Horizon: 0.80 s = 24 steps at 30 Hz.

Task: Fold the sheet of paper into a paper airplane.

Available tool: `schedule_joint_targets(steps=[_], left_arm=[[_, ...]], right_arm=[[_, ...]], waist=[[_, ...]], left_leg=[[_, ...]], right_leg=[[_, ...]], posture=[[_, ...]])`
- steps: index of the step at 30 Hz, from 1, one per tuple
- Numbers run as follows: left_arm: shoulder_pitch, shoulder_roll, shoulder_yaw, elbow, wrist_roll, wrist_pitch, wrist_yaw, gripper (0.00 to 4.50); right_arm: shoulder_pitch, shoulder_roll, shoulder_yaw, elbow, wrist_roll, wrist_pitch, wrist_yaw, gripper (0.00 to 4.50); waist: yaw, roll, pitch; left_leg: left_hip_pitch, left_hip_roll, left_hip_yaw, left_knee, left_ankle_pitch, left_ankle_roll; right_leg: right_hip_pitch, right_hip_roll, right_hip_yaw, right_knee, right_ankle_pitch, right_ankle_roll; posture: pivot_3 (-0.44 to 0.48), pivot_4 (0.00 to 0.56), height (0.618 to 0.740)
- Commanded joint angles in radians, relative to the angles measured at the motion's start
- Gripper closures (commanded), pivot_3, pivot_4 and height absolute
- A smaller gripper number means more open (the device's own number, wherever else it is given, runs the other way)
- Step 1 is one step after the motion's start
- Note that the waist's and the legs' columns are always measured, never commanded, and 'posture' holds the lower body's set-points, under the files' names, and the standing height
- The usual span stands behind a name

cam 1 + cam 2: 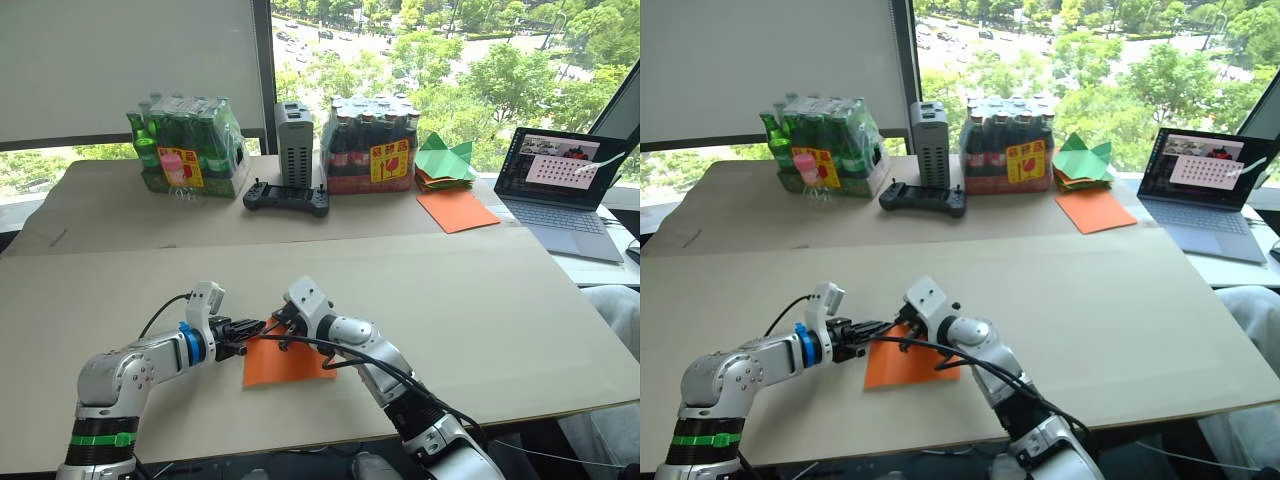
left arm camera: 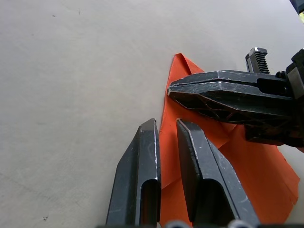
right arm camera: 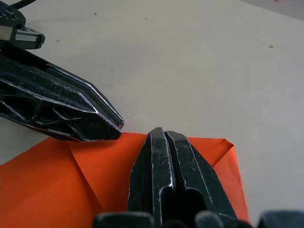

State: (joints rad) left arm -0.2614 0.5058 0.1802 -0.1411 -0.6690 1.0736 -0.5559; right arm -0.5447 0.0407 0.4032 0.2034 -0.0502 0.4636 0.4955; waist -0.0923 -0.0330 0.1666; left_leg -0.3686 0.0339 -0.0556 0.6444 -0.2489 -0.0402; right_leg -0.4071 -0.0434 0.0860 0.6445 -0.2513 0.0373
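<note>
Now I see the sheet of paper [image 1: 285,364] flat on the table [image 1: 480,300]'s near edge; left gripper [image 2: 166,126] narrowly parted at its corner, right gripper [image 3: 164,135] pressed closed on it.

The two grippers, left gripper [image 1: 252,328] and right gripper [image 1: 276,322], meet low in the middle of the frame. They touch the top left corner of the orange sheet of paper [image 1: 285,362] lying on the table [image 1: 480,300].

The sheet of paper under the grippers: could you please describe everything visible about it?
The sheet of paper is thin, bright orange, lying nearly flat on the tan table near its front edge. A folded flap and diagonal creases mark its far corner. The left gripper straddles its edge, fingers slightly apart; the right gripper, fingers together, presses on it from above.
</note>
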Motion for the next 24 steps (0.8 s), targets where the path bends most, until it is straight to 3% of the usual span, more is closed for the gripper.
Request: schedule_joint_targets(steps=[1,24], left_arm=[[0.021,-0.004,-0.025,0.001,0.011,0.018,0.015,3.80],[0.015,-0.007,-0.039,0.003,0.008,0.012,0.016,3.80]], right_arm=[[-0.012,-0.007,0.036,-0.037,-0.022,0.035,0.011,4.50],[-0.028,-0.092,0.035,-0.013,-0.107,0.176,-0.054,4.50]], waist=[[0.000,0.000,0.000],[0.023,0.000,0.000]], left_leg=[[0.000,0.000,0.000,0.000,0.000,0.000],[0.000,0.000,0.000,0.000,0.000,0.000]], right_leg=[[0.000,0.000,0.000,0.000,0.000,0.000],[0.000,0.000,0.000,0.000,0.000,0.000]], posture=[[0.000,0.150,0.740],[0.000,0.150,0.740]])
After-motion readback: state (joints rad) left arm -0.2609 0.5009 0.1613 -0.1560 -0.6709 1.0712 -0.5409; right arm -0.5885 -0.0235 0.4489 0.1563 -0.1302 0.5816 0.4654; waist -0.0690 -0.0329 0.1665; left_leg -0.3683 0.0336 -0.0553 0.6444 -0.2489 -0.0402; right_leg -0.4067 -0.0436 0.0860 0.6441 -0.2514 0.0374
